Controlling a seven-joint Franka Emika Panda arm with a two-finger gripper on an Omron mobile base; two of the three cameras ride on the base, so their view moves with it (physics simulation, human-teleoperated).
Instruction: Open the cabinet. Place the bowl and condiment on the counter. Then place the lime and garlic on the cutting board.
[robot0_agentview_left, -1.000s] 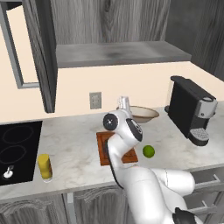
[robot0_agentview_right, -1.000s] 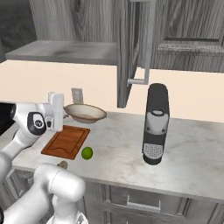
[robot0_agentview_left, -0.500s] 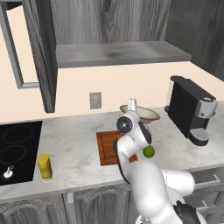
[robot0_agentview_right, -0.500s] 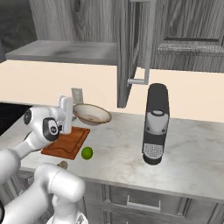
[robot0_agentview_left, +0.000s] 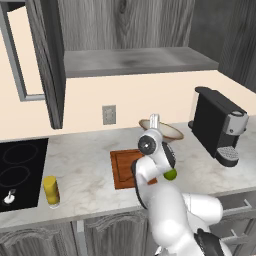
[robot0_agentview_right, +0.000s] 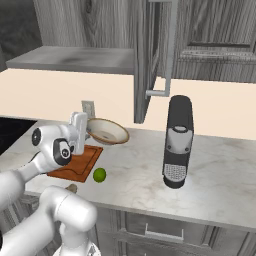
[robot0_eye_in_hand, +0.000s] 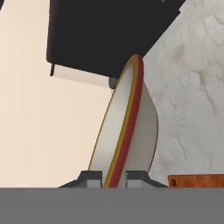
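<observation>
The bowl (robot0_agentview_right: 106, 132) rim is clamped by the gripper (robot0_eye_in_hand: 115, 178), beside the board (robot0_agentview_right: 75, 163); the coffee machine (robot0_agentview_right: 177, 141) is seen beyond, the lime (robot0_agentview_right: 99, 174) nearby.

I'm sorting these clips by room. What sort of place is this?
A home kitchen, computer-rendered: a marbled counter with a black cooktop set in it, a coffee machine, and grey wall cabinets above.
</observation>
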